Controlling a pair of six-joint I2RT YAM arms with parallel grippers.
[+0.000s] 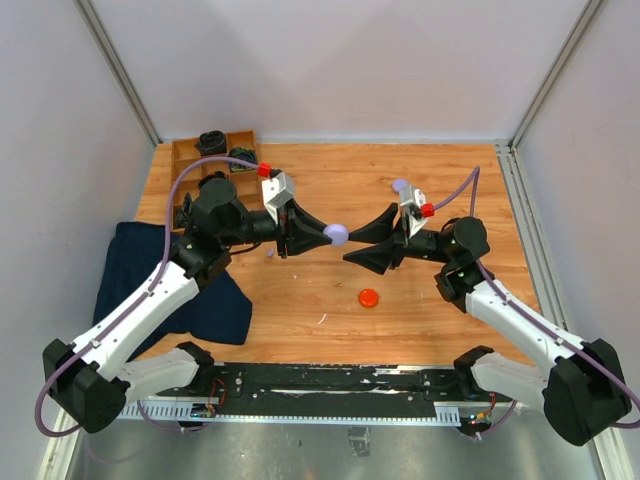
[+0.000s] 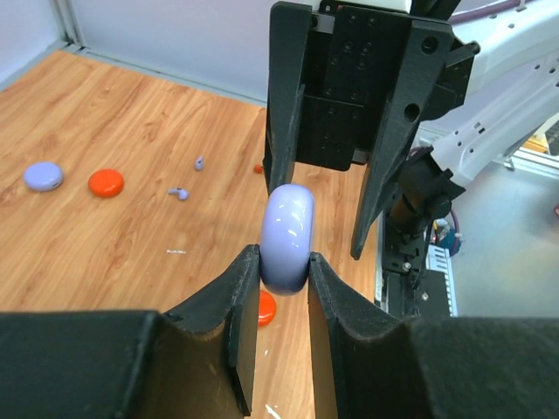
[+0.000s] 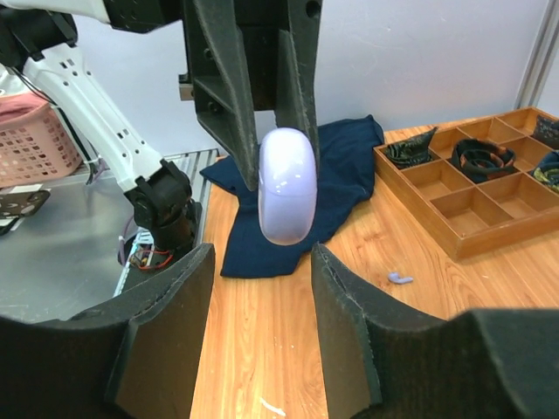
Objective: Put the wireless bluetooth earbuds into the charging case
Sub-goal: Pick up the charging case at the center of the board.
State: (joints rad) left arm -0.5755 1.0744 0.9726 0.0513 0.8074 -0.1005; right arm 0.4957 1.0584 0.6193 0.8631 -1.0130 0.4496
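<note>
Pinching the lavender charging case [image 2: 287,234] edgewise aloft, the left end effector [image 2: 284,259] presents it, likely for opening; the right end effector [image 3: 262,257] gapes just beside it; lavender earbuds [image 2: 178,193] lie on the desk [image 2: 105,253].

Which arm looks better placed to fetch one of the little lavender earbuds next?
Right. The right claw is open and empty, with an earbud on the table just past it. The left claw is shut on the lavender case.
</note>
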